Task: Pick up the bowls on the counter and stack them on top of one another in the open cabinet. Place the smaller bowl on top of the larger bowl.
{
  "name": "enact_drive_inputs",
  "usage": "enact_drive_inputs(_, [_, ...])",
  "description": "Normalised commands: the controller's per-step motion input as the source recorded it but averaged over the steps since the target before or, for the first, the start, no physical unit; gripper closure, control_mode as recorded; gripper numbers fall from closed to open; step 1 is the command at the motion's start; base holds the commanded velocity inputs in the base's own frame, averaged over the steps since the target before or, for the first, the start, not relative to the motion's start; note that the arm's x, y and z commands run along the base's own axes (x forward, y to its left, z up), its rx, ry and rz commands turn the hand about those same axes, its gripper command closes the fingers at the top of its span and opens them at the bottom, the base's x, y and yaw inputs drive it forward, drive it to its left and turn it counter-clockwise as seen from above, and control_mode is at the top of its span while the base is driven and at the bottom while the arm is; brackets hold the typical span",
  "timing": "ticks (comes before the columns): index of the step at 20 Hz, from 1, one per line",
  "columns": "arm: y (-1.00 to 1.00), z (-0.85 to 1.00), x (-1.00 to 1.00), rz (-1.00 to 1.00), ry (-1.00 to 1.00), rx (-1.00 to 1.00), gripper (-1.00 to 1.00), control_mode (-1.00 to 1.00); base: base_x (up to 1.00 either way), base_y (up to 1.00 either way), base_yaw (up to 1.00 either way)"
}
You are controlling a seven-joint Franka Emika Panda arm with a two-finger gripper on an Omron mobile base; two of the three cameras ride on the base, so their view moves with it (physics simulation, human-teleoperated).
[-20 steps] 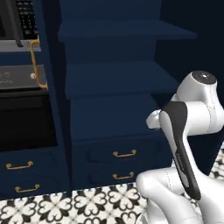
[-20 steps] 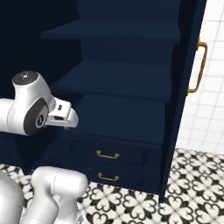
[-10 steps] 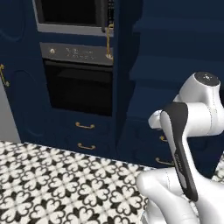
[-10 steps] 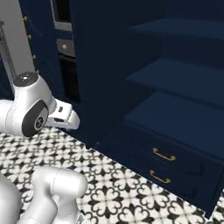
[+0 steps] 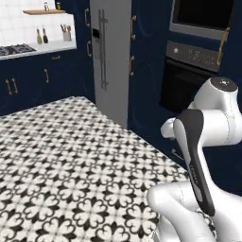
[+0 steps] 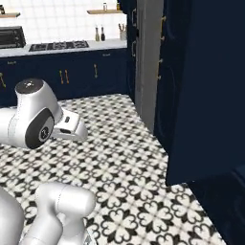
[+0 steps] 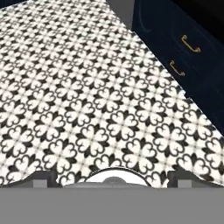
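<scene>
the gripper (image 7: 112, 181) hangs over the black-and-white patterned floor (image 7: 87, 100), its two dark fingertips (image 7: 41, 178) set far apart with nothing between them. just past it, navy drawers (image 7: 188, 48) with brass handles line the floor's edge. in the left base view a built-in oven (image 5: 191, 78) sits beside a grey fridge (image 5: 111, 52). farthest off, a pale counter (image 6: 62, 48) carries a stovetop (image 6: 57, 45) and bottles (image 6: 99, 34). no writing is legible anywhere. i cannot tell where the bowls are.
</scene>
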Motion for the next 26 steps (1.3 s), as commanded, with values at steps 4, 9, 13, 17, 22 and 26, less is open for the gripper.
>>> enact_drive_inputs(4, [0.00,0.00,0.00,0.00,0.00,0.00,-1.00,1.00,-0.07,0.00,1.00])
enact_drive_inputs(9, [0.00,0.00,0.00,0.00,0.00,0.00,-1.00,1.00,-0.07,0.00,1.00])
enact_drive_inputs(13, [0.00,0.00,0.00,0.00,0.00,0.00,-1.00,1.00,-0.13,0.00,1.00])
enact_drive_inputs(17, [0.00,0.00,0.00,0.00,0.00,0.00,-1.00,1.00,-0.17,0.65,0.88])
enact_drive_inputs(22, [0.00,0.00,0.00,0.00,0.00,0.00,-1.00,1.00,-0.14,0.45,0.93])
enact_drive_inputs(26, [0.00,0.00,0.00,0.00,0.00,0.00,-1.00,1.00,-0.12,0.46,0.92])
